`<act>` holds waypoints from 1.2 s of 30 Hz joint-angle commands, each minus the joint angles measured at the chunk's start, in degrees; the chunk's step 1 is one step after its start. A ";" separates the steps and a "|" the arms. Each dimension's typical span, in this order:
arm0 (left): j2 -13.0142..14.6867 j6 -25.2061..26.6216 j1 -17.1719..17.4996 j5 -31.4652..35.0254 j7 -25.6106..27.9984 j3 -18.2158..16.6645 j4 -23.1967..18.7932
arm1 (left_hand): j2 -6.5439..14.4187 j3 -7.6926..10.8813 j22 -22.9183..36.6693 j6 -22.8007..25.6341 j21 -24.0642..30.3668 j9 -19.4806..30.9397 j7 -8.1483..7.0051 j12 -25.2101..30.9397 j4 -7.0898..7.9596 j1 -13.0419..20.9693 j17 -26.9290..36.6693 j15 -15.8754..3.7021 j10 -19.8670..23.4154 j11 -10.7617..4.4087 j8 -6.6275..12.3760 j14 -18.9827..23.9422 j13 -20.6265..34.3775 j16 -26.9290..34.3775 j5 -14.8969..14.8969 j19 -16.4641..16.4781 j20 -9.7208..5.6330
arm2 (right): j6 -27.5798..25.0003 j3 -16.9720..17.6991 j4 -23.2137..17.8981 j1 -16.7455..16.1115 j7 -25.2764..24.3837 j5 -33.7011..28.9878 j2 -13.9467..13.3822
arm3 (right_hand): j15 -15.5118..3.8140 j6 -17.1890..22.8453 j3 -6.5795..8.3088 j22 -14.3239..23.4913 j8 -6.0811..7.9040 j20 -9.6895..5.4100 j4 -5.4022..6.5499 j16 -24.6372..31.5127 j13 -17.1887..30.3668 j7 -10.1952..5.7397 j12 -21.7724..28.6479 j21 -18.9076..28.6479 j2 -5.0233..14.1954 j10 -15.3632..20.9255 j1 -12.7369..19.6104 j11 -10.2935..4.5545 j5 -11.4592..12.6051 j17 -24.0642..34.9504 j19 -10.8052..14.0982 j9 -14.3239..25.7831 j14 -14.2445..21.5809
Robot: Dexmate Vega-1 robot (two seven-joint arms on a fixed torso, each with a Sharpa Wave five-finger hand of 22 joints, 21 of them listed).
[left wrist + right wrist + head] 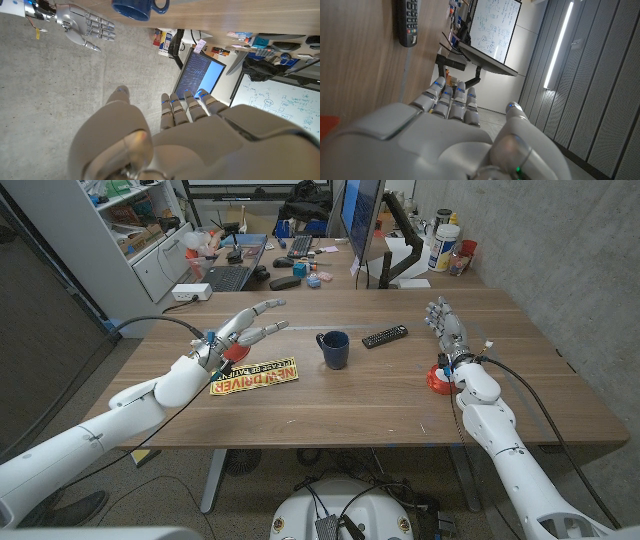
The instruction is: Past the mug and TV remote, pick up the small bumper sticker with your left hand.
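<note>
A long wooden table [350, 395] with a pale grain stands in a workshop-like room. Behind its far edge sit a second desk with a keyboard [228, 277], a computer monitor [360, 215] on a stand, a grey cabinet [160, 265] and a clutter of small items; a grey textured wall runs along the robot's right. In the left wrist view a whiteboard [280, 102] with writing also shows beyond the monitor.

On the table a dark blue mug [334, 349] stands upright near the middle, with a black TV remote [384, 336] just beyond it toward the right hand [447, 330]. A red object [440, 378] lies by the right wrist.

The bumper sticker [255, 376], yellow with red lettering, lies flat on the table to the left of the mug. The left hand [232, 338] hovers over the sticker's left end, fingers stretched forward and apart, holding nothing; it does not touch the sticker. The right hand stands near the table's right side, fingers extended and slightly spread, empty.
</note>
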 commanded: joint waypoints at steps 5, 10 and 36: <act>6.00 6.28 4.25 6.13 2.51 -2.45 -6.70 | -0.12 0.50 0.16 0.87 0.53 0.24 -0.26 0.15 -1.10 2.04 0.19 -1.64 1.13 -0.54 0.40 1.09 0.32 0.41 0.43 0.88 0.12 | 3.42 -0.37 2.45 1.26 0.73 0.82 0.96 | 0.10 0.55 0.13 0.09 0.01 -0.23 -0.25 -0.04 0.15 0.07 -0.36 -0.10 -0.10 0.48 -0.39 -0.09 0.28 0.06 0.30 0.10 0.43; 7.97 8.39 4.84 8.30 2.45 -2.75 -8.68 | -0.28 0.66 0.16 1.15 0.66 0.25 -0.36 0.13 -1.64 2.85 0.20 -1.92 1.37 -0.62 0.49 1.58 0.35 0.49 0.51 1.39 -0.14 | 4.39 -0.45 3.24 1.44 0.96 1.11 1.35 | 0.08 0.56 0.10 0.09 0.01 -0.20 -0.28 -0.05 0.15 0.06 -0.39 -0.12 -0.12 0.47 -0.39 -0.05 0.28 0.05 0.27 0.10 0.41; 15.65 16.58 8.22 12.04 2.73 -5.29 -16.17 | -1.12 0.99 0.18 2.42 0.68 0.30 -1.24 0.17 -3.48 5.58 0.30 -2.56 2.89 -1.44 0.87 3.24 0.50 0.64 0.72 2.22 -0.31 | 5.70 -0.58 4.11 1.08 1.32 2.01 1.93 | 0.05 0.64 -0.04 0.09 -0.01 -0.18 -0.35 -0.04 0.16 0.08 -0.39 -0.19 -0.21 0.65 -0.52 -0.22 0.27 0.06 0.21 0.10 0.51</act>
